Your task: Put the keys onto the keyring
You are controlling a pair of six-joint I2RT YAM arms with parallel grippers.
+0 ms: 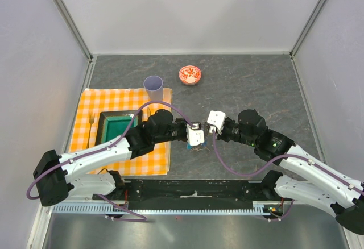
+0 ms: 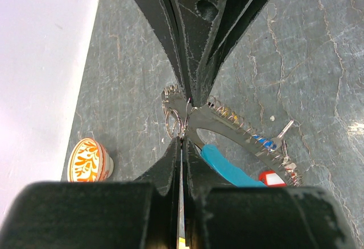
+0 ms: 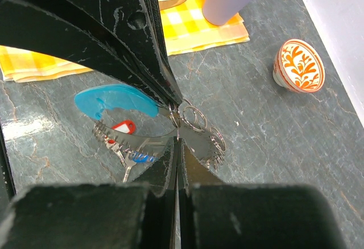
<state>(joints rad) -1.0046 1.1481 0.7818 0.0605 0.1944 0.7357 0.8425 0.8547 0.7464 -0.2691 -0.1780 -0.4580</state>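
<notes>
My two grippers meet tip to tip well above the grey table. The left gripper [image 1: 199, 140] [image 2: 183, 139] is shut, pinching a small split ring [image 2: 173, 123] of one of the keys. The right gripper [image 1: 206, 135] [image 3: 177, 140] is shut on the thin wire of the keyring [image 3: 139, 142], whose light-blue crescent [image 3: 114, 100] [image 2: 227, 166] hangs in the air. A red-tagged key [image 3: 124, 127] and a blue-tagged key [image 3: 142, 158] hang along the loop, clear of the table. More small rings [image 3: 196, 118] bunch at the meeting point. I cannot see a black tag.
A lilac cup [image 1: 153, 84] stands at the corner of a yellow checked cloth [image 1: 91, 104], which carries a green tray [image 1: 118, 128], a fork [image 1: 91, 125] and a knife [image 3: 170, 3]. The small red patterned bowl [image 1: 190, 74] sits further back.
</notes>
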